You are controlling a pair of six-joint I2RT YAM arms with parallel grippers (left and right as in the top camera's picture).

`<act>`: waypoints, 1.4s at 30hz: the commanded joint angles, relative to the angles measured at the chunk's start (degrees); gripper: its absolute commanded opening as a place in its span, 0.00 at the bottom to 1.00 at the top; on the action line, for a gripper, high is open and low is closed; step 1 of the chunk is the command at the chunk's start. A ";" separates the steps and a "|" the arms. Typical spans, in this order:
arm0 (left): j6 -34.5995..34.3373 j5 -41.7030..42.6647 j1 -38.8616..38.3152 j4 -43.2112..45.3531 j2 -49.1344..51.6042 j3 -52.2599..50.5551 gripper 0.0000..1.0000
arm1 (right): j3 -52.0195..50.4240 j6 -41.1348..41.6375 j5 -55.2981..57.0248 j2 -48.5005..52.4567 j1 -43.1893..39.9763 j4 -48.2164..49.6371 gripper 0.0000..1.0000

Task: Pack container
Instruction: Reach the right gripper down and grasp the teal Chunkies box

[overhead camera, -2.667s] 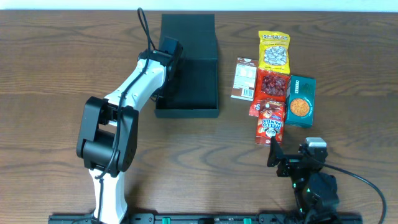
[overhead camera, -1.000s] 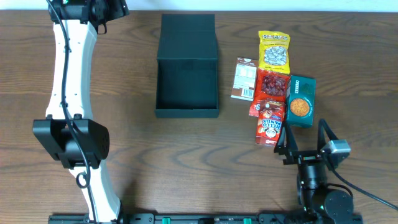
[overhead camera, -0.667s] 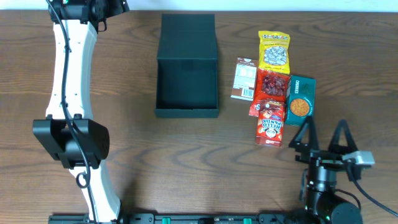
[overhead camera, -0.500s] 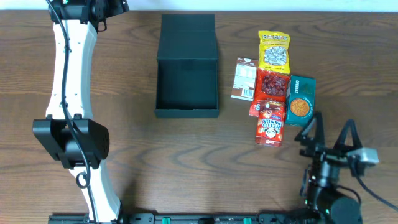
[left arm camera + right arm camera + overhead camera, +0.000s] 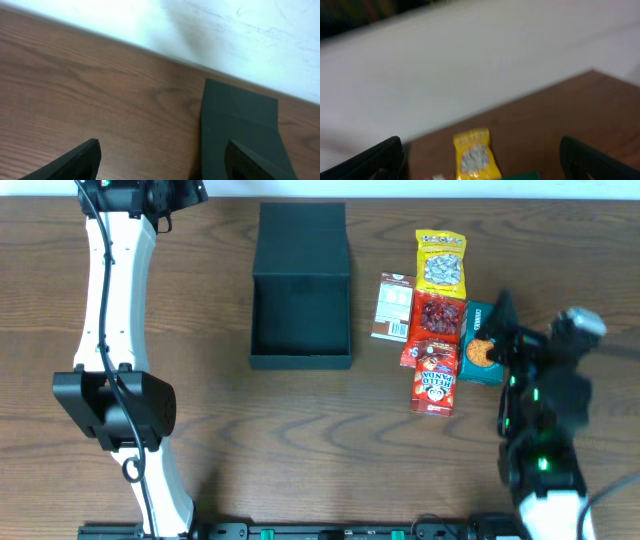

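Observation:
The container [image 5: 300, 300], a dark teal-black box, stands open at mid-table with its flap lid [image 5: 301, 235] laid back; its inside looks empty. My left gripper [image 5: 168, 192] is open and empty at the far left corner, well left of the container. In the left wrist view its fingers [image 5: 165, 165] are spread over bare wood, with the lid's edge [image 5: 240, 120] to the right. My right gripper [image 5: 530, 330] is open and empty, raised beside the teal snack box [image 5: 484, 345]. The right wrist view [image 5: 480, 150] is blurred and shows the yellow packet [image 5: 475, 155] between the fingers.
Snacks lie right of the container: a yellow packet [image 5: 441, 262], a brown-and-white packet [image 5: 393, 307], a red packet [image 5: 438, 315], and a red box [image 5: 433, 375]. A white wall runs along the table's far edge [image 5: 150, 47].
My left arm left the container and swung to the far left corner, then held still. My right arm rose from the table's front edge and moved up toward the teal snack box.

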 commanded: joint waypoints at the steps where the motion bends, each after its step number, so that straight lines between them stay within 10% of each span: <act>1: 0.22 -0.57 0.09 -0.63 0.20 0.66 0.80 | 6.34 -0.90 -6.12 6.86 -2.21 -3.98 0.99; 16: 0.20 -1.95 0.09 -1.38 0.33 0.63 0.80 | 35.26 -5.64 -18.36 41.29 -10.08 -38.56 0.99; 42: 0.20 -1.90 0.09 -1.36 1.92 -0.55 0.80 | 35.32 -16.11 -15.74 56.13 -10.97 -41.81 0.99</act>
